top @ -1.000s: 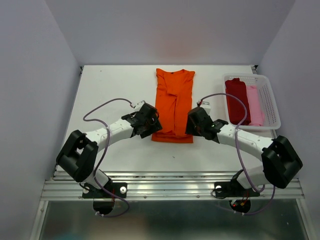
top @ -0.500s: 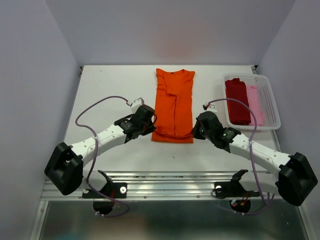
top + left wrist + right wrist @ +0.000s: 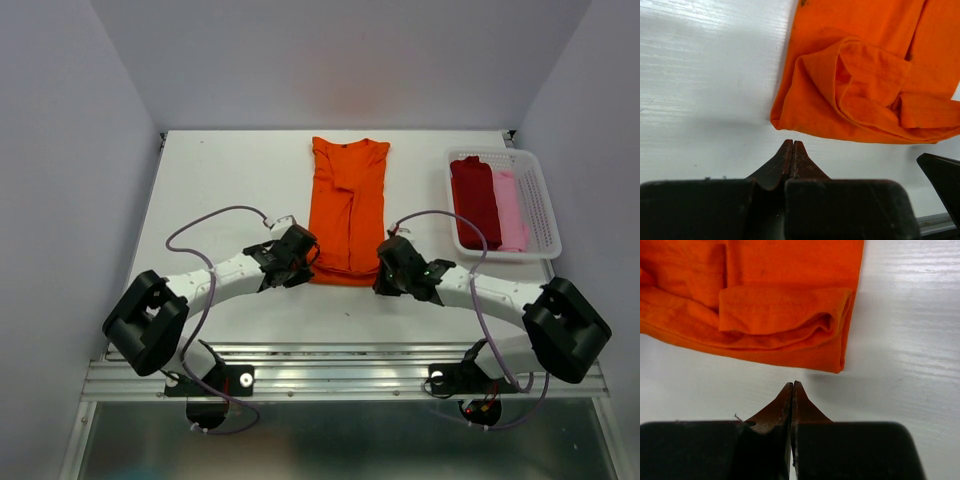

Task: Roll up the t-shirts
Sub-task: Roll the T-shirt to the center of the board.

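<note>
Left gripper (image 3: 791, 143) is closed on nothing, tips just short of the lower-left corner of the orange t-shirt (image 3: 860, 95), whose hem is loosely rolled; right gripper (image 3: 792, 385) is closed and empty below the lower-right corner; the shirt lies mid-frame on the white bench (image 3: 220, 190), open surface either side; at right, a mesh basket (image 3: 541, 195) holds a dark red roll (image 3: 474, 200) and a pink roll (image 3: 510, 210).

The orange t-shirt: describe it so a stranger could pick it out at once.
On the white table, look at the middle, left of the white basket. The orange t-shirt lies there folded into a long strip, its near end turned over. Unlike the dark red bundle and pink bundle, it is outside the basket.
</note>
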Controlling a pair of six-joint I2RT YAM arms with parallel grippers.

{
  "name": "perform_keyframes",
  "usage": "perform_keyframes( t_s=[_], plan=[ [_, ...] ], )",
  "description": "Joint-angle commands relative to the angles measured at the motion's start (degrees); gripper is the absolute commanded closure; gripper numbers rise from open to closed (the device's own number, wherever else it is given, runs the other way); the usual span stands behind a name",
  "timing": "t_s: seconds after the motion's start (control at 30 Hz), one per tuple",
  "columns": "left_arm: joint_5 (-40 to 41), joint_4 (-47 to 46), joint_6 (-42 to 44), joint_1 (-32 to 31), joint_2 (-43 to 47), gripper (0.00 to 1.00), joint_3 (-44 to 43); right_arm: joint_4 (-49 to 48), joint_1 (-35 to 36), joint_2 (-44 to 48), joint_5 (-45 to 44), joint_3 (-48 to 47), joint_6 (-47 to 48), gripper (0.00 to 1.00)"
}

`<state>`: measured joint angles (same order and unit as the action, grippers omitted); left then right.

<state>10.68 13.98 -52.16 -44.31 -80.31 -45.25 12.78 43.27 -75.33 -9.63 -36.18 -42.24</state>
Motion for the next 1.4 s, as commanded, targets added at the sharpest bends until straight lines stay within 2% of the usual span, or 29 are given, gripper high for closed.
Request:
perform_keyframes(
  t_s=[0.0,0.4,0.7,0.83,1.13,1.37],
  plan=[
    [-0.57,-1.85,1.53,-0.42,-1.69,1.00,-2.03,-2.76,0.33,-3.33,-3.11,-4.59,0.93,0.99],
    [-0.48,-2.73,2.77,-0.42,-3.71,1.00,-4.67,-3.46,0.33,-10.62,-6.46,-12.94,4.01,0.99],
    [-1.80,-4.92,4.17,-0.33,-6.70,1.00,-7.04,-5.57,-4.94,-17.21,-7.69,-18.13,6.64,0.99],
    [-1.71,-4.84,5.40,-0.16,-8.80,1.00,-9.50,-5.48,-5.47,-17.31,-7.69,-20.33,7.87,0.99],
    [-2.59,-5.89,8.30,2.82,-13.72,1.00,-13.37,-3.37,-5.47,-8.62,-6.63,-15.59,7.52,0.99],
    [-5.23,-7.65,9.89,5.46,-16.89,1.00,-12.84,-3.11,-5.47,-9.83,-6.37,-12.16,6.03,0.99]
  ],
)
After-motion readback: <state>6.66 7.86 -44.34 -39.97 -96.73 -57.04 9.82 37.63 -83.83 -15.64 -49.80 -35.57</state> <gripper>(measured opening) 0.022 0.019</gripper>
